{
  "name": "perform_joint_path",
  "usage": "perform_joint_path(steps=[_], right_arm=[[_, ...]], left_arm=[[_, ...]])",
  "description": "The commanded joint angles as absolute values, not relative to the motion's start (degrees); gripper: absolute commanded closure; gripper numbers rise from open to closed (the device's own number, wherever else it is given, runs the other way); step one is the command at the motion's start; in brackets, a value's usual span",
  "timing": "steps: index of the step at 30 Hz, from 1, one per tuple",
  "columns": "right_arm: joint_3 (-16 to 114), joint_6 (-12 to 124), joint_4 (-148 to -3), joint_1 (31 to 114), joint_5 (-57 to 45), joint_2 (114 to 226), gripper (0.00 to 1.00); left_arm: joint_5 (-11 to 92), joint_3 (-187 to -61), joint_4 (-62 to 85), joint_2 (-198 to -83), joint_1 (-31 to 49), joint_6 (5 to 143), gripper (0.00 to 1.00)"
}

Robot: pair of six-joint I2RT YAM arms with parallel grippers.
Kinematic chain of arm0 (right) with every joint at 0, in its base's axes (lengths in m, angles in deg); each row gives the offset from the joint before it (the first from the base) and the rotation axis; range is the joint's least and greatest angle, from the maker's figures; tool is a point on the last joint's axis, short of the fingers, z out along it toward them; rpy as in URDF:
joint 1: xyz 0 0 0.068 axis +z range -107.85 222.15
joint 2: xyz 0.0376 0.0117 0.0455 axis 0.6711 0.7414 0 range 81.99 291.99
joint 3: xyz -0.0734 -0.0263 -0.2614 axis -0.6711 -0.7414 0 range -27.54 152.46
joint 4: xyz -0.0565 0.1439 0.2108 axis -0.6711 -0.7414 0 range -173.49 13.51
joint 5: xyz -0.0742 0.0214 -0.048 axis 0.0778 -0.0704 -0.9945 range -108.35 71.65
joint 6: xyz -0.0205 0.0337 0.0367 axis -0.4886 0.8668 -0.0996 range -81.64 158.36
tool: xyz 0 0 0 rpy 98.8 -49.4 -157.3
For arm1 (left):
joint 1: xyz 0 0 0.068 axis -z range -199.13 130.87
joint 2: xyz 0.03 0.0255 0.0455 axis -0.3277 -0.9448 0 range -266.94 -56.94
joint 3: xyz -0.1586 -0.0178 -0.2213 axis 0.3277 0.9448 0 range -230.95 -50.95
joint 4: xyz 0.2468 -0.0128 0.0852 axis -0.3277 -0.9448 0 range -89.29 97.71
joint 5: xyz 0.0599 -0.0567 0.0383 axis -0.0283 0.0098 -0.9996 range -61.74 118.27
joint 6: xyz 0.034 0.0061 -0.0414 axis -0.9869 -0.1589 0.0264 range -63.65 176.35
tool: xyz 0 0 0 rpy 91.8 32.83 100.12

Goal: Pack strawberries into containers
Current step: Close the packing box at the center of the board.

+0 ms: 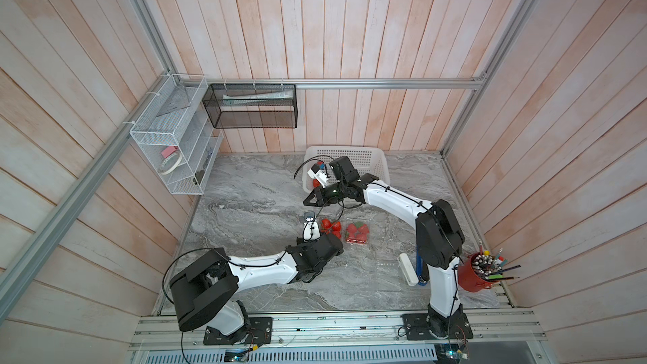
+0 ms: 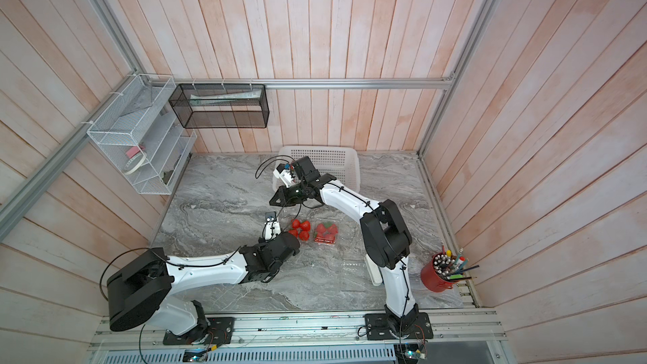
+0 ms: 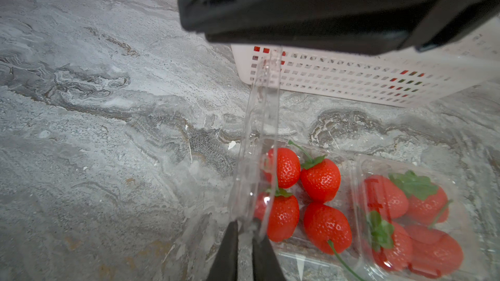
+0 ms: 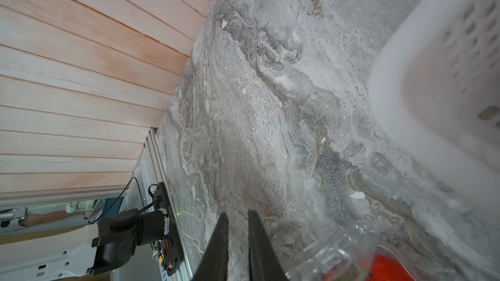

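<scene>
Nearly upright, the container lid (image 3: 263, 120) stands pinched in the left hand (image 3: 244, 225); the right hand (image 4: 238, 213) is slightly open, empty.

You have clear, glossy plastic containers (image 3: 373, 166) that glint on the lid (image 3: 266, 98). The strawberries (image 3: 320, 179) are shiny red with dimpled skin. The table (image 3: 108, 131) is smooth grey veined marble. The basket (image 3: 338, 77) is matt white perforated plastic; the walls (image 1: 350, 29) are pale, matt wood planks.

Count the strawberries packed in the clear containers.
8 strawberries: four in the open container, four in the closed container beside it. Others may sit hidden in the white basket, where red shows through holes.
</scene>
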State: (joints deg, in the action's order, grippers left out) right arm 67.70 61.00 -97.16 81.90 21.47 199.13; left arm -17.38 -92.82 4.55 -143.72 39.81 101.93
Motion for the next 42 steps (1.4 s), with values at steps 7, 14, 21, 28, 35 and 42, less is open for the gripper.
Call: perform_joint_path(steps=[7, 14, 21, 28, 35, 42], right_arm=[[67.7, 55.1, -106.8, 82.4, 12.8, 198.3, 0.84], [64.9, 54.6, -106.7, 82.3, 10.7, 197.3, 0.85], [61.0, 55.6, -104.1, 81.9, 10.6, 195.1, 0.85], [56.4, 57.4, -100.6, 81.8, 11.5, 192.9, 0.85], [52.2, 59.3, -97.6, 81.9, 12.6, 191.4, 0.85], [47.3, 60.6, -95.1, 82.0, 13.1, 189.4, 0.85]], left_arm=[[-18.1, -94.1, 5.9, -144.7, 40.0, 100.6, 0.86], [-17.8, -94.1, 5.7, -144.4, 40.0, 101.1, 0.72], [-17.2, -94.0, 2.4, -142.6, 40.0, 103.5, 0.64], [-15.4, -91.3, -1.4, -136.1, 40.0, 106.8, 0.62], [-15.6, -89.7, -5.4, -130.8, 40.0, 109.9, 0.6], [-12.7, -87.8, -5.0, -129.3, 39.4, 113.5, 0.39]])
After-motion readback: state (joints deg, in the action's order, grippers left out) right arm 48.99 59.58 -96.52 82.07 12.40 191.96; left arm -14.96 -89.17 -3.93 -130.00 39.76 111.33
